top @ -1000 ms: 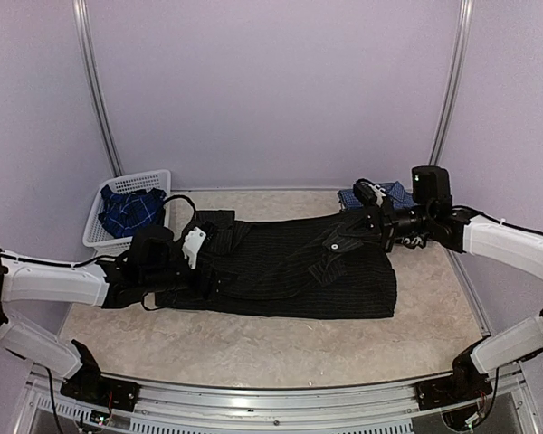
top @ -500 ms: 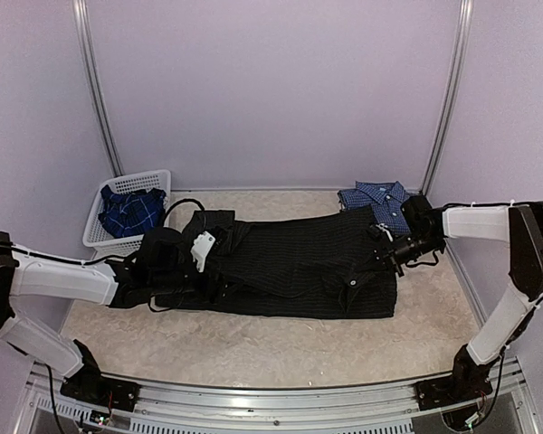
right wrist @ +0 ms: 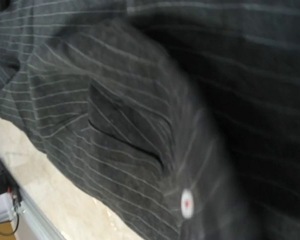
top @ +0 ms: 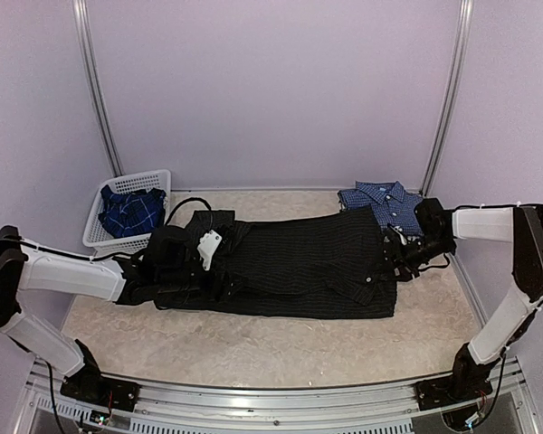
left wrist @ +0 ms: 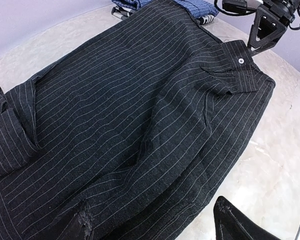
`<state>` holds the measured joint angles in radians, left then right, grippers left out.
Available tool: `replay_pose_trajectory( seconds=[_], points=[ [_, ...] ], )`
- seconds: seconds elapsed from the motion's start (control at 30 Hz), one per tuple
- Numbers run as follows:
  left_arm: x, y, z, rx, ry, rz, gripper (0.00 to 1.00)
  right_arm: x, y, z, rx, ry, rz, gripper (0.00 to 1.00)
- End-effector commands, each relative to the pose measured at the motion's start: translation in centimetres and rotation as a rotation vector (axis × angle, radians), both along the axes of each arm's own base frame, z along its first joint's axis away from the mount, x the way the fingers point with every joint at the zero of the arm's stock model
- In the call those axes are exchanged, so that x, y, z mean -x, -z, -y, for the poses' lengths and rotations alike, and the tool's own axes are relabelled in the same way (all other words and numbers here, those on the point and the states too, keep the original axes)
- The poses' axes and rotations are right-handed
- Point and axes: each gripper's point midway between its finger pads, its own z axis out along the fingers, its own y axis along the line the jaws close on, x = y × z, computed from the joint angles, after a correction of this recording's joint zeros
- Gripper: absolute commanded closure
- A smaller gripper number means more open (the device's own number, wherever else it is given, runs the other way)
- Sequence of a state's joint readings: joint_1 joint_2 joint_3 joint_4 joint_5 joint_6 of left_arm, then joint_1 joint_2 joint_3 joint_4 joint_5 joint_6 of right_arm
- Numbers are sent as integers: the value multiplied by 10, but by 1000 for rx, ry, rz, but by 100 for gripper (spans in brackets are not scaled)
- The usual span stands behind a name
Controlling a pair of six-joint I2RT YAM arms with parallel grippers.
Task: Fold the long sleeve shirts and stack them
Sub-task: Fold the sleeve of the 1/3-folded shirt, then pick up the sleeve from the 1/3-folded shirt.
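The black pinstriped shirt [top: 299,260] lies flat across the middle of the table, its sleeve cuff with a white button [left wrist: 240,61] folded onto the body at the right end. My left gripper [top: 208,264] hovers low over the shirt's left end, open, its fingers [left wrist: 235,225] straddling the folded near edge. At the shirt's right edge my right gripper [top: 396,253] sits with its tip against the cuff; its own view is filled by blurred pinstriped cloth [right wrist: 115,115], and the jaws do not show. The blue-and-white checked shirt [top: 380,201] lies folded behind it.
A white lattice basket [top: 98,233] at the back left holds the darker blue plaid shirt [top: 131,210]. Pale marbled tabletop [top: 253,344] stretches in front of the shirt. Lilac walls close the back and sides. A metal rail [top: 271,391] runs along the near edge.
The right gripper has carried the raised sleeve cuff down and right, and the cuff now lies flat on the shirt. The left gripper has shifted slightly right over the collar end.
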<state>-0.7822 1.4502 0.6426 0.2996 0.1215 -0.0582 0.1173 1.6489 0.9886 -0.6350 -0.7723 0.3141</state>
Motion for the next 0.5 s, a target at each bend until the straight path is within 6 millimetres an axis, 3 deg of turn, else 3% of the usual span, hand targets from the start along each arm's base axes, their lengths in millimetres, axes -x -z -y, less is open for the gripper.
replay_pose_trajectory(
  seconds=[0.0, 0.23, 0.47],
  points=[
    [-5, -8, 6, 9, -9, 27, 22, 8, -3, 8, 29, 66, 66, 49],
    [-7, -11, 6, 3, -16, 28, 22, 25, 6, 2, 56, 110, 108, 54],
    [-11, -12, 3, -4, -48, 22, 21, 23, 15, 0, 85, 137, 148, 56]
  ],
)
